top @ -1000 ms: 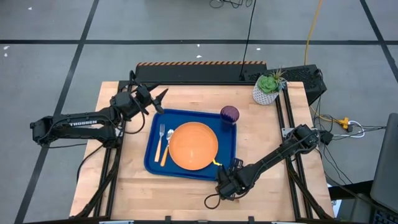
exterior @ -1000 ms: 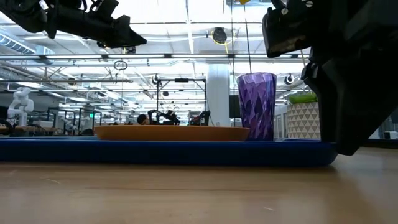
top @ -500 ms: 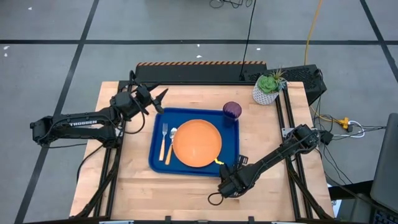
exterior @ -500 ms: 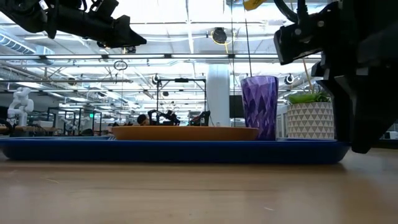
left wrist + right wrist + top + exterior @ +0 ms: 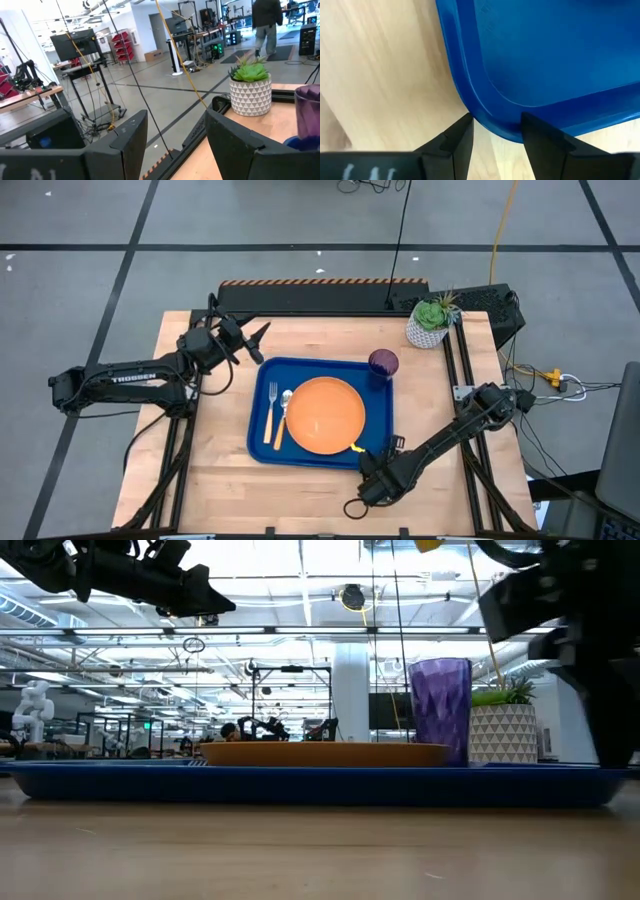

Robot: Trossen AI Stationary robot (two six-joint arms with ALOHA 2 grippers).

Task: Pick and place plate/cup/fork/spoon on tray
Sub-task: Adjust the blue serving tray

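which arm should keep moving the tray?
Right. Its end effector straddles the tray lip at the near right corner. The left end effector hangs raised past the far left corner, holding nothing.

White lettering reading "TROSSEN" runs along the left arm point(image 5: 130, 377), at the left of the overhead frame. Nothing else around the table is legible right now.

Blue tray point(image 5: 382, 420) carries an orange plate point(image 5: 325, 414), a translucent dark purple cup point(image 5: 382, 363), and orange-handled, silver-headed fork point(image 5: 269, 414) and spoon point(image 5: 282, 418).
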